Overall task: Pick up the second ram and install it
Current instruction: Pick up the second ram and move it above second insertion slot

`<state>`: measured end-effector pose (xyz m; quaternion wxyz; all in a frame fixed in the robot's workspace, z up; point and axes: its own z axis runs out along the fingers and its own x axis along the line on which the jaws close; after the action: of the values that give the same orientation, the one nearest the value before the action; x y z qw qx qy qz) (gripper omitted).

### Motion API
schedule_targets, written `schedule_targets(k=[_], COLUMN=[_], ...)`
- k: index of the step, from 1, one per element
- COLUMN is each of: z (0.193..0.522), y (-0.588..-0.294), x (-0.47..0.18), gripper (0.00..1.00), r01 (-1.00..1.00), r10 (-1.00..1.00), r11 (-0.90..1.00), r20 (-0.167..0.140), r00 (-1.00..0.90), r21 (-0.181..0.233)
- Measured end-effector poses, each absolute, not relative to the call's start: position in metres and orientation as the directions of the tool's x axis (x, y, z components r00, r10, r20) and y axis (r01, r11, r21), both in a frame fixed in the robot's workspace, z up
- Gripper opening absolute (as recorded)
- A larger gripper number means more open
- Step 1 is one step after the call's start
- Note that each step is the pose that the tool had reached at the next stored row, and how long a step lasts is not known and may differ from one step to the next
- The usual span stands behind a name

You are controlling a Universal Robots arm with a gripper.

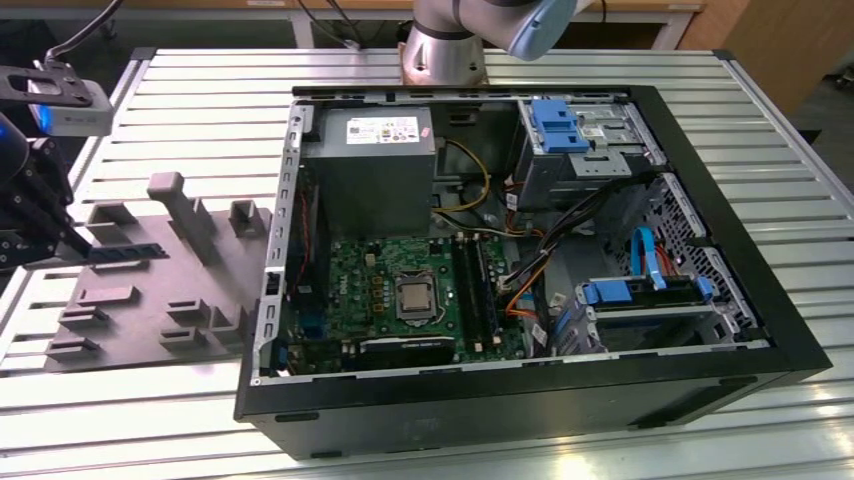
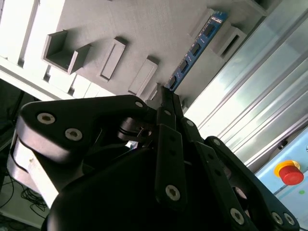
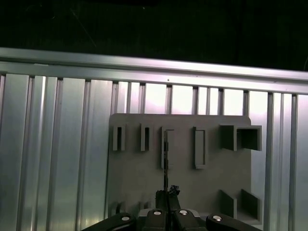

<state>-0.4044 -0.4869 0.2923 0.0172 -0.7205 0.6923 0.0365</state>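
Observation:
The second ram (image 1: 128, 250) is a thin dark stick with small chips, standing on edge over the grey fixture block (image 1: 200, 290) at the exterior view's left. My gripper (image 1: 76, 240) is shut on its near end. In the second wrist view the black fingers (image 2: 169, 103) meet at the gripper (image 2: 168, 92) tip, pinching the end of the second ram (image 2: 197, 48). In the first wrist view the second ram (image 3: 165, 159) appears edge-on along a slot of the fixture block (image 3: 139, 178), ahead of the gripper (image 3: 167, 191). It is lifted clear of the slot.
An open computer case (image 1: 534, 400) lies on the slatted metal table (image 1: 174, 100) to the exterior view's right of the fixture. Inside are the green motherboard (image 1: 387, 270) with long black slots (image 1: 475, 290), a grey power supply (image 1: 374, 160) and blue drive caddies (image 1: 554, 125). A red button (image 2: 291, 174) sits nearby.

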Motion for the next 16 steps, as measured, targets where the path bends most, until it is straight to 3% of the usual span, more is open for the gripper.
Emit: schedule_targets(k=[16], z=[0.3006], y=[-0.4857], x=[-0.4044], gripper=[0.12], r01=[-0.999], r10=[-0.996], r11=[-0.041], r20=[-0.082], r00=[0.039], r21=[0.025])
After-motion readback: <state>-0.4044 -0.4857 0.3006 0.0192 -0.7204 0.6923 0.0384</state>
